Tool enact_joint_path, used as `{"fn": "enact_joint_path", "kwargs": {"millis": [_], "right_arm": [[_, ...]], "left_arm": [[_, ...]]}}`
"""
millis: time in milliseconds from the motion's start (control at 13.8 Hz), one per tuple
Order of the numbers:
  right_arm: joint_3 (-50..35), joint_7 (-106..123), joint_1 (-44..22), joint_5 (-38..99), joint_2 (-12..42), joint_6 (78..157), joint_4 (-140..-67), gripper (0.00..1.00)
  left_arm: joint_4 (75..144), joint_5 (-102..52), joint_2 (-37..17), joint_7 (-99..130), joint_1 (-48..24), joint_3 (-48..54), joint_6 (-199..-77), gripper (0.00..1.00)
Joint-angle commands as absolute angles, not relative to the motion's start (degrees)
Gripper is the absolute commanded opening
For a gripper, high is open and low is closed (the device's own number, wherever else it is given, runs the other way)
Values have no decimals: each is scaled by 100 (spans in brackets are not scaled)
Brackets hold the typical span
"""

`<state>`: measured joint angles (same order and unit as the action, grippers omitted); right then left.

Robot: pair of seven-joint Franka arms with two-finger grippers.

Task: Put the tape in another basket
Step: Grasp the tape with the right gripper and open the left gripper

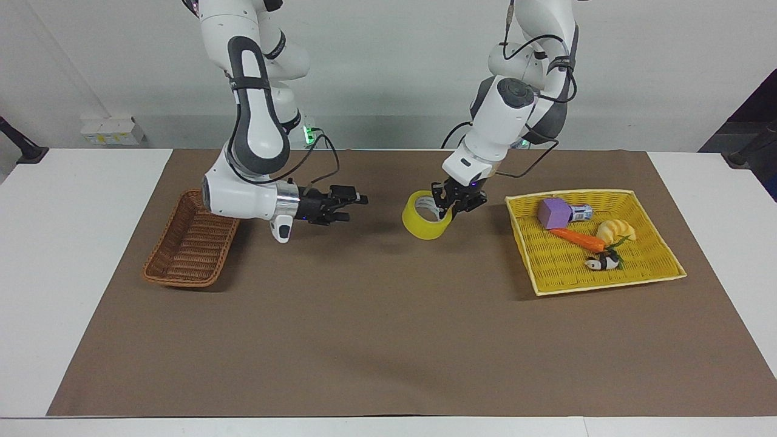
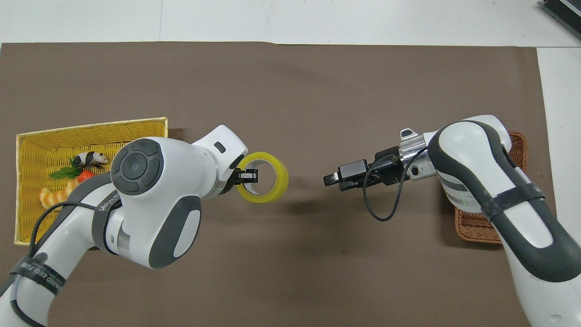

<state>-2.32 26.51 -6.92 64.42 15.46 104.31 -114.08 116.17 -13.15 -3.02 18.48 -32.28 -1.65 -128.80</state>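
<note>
The tape (image 1: 425, 227), a yellow roll with a white core, hangs above the brown mat near the table's middle; it also shows in the overhead view (image 2: 278, 182). My left gripper (image 1: 447, 209) is shut on its rim, one finger inside the core, as the overhead view (image 2: 250, 175) shows too. My right gripper (image 1: 357, 203) is open and empty in the air, pointing sideways at the tape with a gap between them; it also shows in the overhead view (image 2: 327, 180). The dark brown wicker basket (image 1: 188, 244) stands at the right arm's end, partly covered by that arm in the overhead view (image 2: 472, 225).
A shallow yellow woven tray (image 1: 549, 264) at the left arm's end holds a purple block (image 1: 553, 213), a carrot (image 1: 578, 239), a croissant (image 1: 615, 230) and a small panda figure (image 1: 601, 263). The brown mat (image 1: 376, 328) covers most of the table.
</note>
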Motion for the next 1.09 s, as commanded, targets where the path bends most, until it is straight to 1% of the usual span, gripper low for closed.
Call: {"fn": "enact_joint_path", "kwargs": {"millis": [0, 436, 799, 1017], "right_arm": [[-237, 2742, -1062, 7055, 1529, 10853, -11426, 100], [-237, 2470, -1520, 7471, 1555, 11478, -11373, 100], [-237, 2329, -1836, 7638, 1556, 11768, -11347, 100], [-237, 2320, -1872, 7638, 1556, 11900, -11364, 100]], "left_arm": [[11672, -1433, -237, 1907, -3401, -264, -12999, 0], [11681, -1477, -237, 1951, -3436, -255, -12982, 0], [11681, -1477, -237, 2030, -3489, -264, -12982, 0], [11681, -1477, -229, 2048, -3551, -264, -12981, 0]]}}
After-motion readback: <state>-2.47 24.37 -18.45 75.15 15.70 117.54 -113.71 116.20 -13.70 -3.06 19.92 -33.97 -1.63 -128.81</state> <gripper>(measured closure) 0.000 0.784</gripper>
